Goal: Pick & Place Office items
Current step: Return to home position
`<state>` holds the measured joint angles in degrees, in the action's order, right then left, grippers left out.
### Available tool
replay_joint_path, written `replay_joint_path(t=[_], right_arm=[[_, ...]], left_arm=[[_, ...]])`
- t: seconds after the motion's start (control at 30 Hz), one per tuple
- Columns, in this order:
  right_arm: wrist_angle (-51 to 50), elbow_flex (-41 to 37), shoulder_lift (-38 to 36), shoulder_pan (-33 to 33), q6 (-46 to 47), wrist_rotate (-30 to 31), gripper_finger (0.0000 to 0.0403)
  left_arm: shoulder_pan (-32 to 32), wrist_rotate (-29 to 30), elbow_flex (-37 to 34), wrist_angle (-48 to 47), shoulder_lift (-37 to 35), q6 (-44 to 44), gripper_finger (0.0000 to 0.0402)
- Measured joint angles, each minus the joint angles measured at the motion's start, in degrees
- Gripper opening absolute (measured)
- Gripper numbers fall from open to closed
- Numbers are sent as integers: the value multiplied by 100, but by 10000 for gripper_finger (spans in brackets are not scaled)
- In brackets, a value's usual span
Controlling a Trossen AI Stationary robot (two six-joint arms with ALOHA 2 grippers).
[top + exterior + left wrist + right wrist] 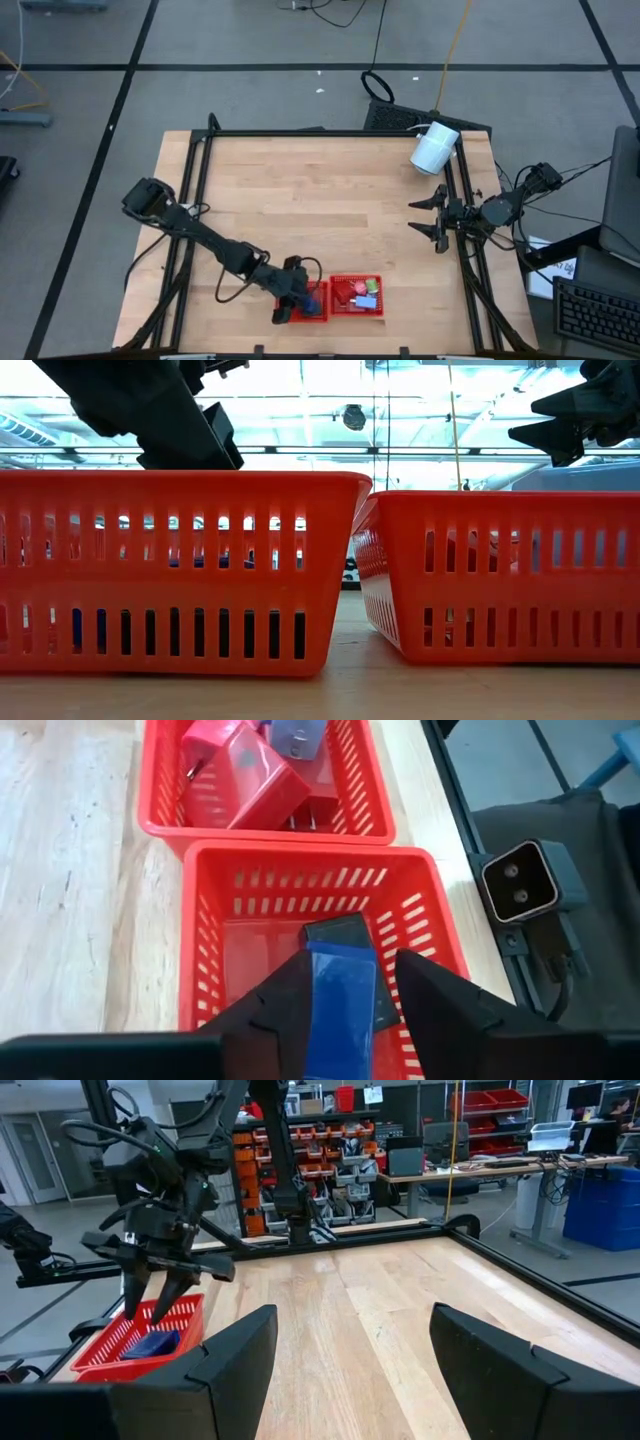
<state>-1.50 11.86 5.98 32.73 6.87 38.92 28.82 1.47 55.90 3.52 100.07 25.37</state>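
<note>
Two red mesh trays stand side by side at the table's near edge. My left gripper [298, 305] is above the left tray [215, 890], partly open over a dark blue block [340, 995] with a separate black item under it. The right tray [357, 310] holds red [250, 775], light blue [298, 735] and green [372, 285] items. My right gripper [428, 219] waits open at the table's right edge, level and with nothing between its fingers [230, 1370]. My left gripper holds nothing; the dark blue block lies in the tray below the two fingers. The fingers slant down from the table's left side and are above the block. The black item lies beside and under the block, low inside the tray; whether it rests on the tray floor cannot be told.
A large white cylinder [435, 147] lies at the far right corner by the black frame rail [320, 132]. The wooden top [320, 210] between the trays and the far edge is bare. A small camera [520, 885] sits just beyond the near edge.
</note>
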Motion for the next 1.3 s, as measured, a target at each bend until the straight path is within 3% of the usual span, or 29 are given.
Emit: replay_joint_path(t=[0.17,0.37,0.57,0.8,0.93,1.07,1.3], right_arm=[[0,0,0,-2,0,0,254],[-6,0,-2,0,-2,0,254],[-7,0,-1,-2,-2,0,254],[-6,0,0,0,-36,-1,254],[-7,0,-1,-1,-45,0,254],[-7,0,0,-2,-46,0,254],[0,0,-2,-2,-387,4,254]], left_arm=[[-144,-376,0,-295,-273,95,123],[-300,-833,0,-931,-1234,46,113],[-358,-100,4,-2469,-2755,-1439,119],[-386,393,-29,-3544,-4058,-1341,121],[-358,478,-488,-2955,-4844,-2262,116],[-596,10,-1404,-2005,-5832,-2845,116],[-1462,-113,-3205,-914,-7703,-2537,116]])
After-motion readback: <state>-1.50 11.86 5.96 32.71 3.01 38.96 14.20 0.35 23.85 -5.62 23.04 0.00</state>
